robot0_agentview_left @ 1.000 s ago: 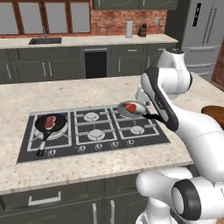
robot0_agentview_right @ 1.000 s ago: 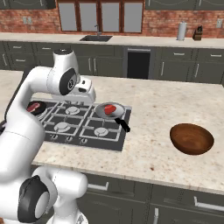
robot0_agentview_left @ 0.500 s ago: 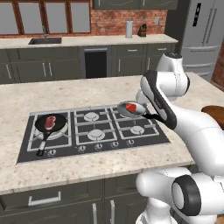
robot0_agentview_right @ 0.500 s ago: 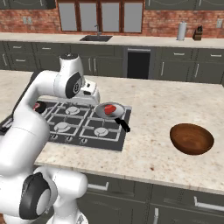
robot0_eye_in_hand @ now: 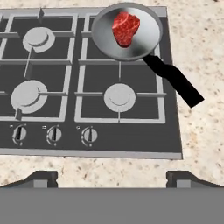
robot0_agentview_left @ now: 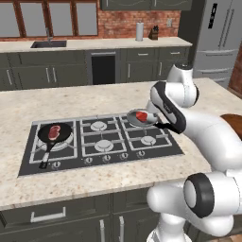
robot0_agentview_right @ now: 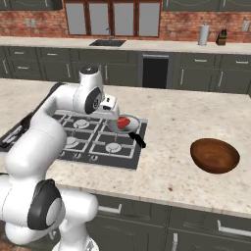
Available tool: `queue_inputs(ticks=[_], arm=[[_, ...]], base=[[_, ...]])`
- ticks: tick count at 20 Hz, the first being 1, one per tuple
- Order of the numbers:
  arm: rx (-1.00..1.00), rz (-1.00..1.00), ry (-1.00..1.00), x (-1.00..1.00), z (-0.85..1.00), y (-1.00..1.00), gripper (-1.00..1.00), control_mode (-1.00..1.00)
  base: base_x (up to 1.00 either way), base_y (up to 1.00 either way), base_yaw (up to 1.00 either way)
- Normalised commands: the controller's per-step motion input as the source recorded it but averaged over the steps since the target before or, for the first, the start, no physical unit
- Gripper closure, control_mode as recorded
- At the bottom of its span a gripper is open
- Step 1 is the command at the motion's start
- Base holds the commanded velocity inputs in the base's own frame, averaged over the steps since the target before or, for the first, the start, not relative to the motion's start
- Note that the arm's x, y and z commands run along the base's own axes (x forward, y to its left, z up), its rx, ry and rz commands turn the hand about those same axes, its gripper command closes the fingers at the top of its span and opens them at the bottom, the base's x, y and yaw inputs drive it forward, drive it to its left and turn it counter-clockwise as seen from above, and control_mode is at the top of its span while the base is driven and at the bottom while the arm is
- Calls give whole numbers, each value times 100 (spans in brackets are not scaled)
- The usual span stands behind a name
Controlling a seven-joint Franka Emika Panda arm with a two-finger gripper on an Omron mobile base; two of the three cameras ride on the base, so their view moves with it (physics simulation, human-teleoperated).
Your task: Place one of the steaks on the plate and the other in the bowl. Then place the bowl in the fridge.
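Note:
One steak lies in a shiny silver pan on the stove's back right burner; it also shows as the steak and the steak. The other steak sits in a black frying pan on the left burner. My gripper hangs open above the stove's front edge, short of the silver pan, with nothing between its fingertips. The brown bowl stands empty on the counter to the stove's right. The fridge is at the back right. The plate is out of view.
The silver pan's black handle points toward the counter on the right. The stove has knobs along its front. A sink and dark cabinets line the back wall.
The jaws have spread from partly open to wide open. The hand has shifted slightly toward the silver pan.

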Motion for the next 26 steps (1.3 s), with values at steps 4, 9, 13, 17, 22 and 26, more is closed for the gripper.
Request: queue_inputs(ticks=[4, 9, 13, 17, 22, 26], arm=[[0, 0, 0, 49, -20, 0, -100, -100], [0, 0, 0, 51, -23, 0, -100, -100], [0, 0, 0, 47, -26, 0, -100, -100], [0, 0, 0, 48, -32, -1, -100, -100], [0, -3, 3, 43, -32, -2, -100, -100], [0, -3, 3, 45, -32, 0, -100, -100]], base=[[0, 0, 0], [0, 0, 0], [0, 0, 0], [0, 0, 0], [0, 0, 0], [0, 0, 0]])
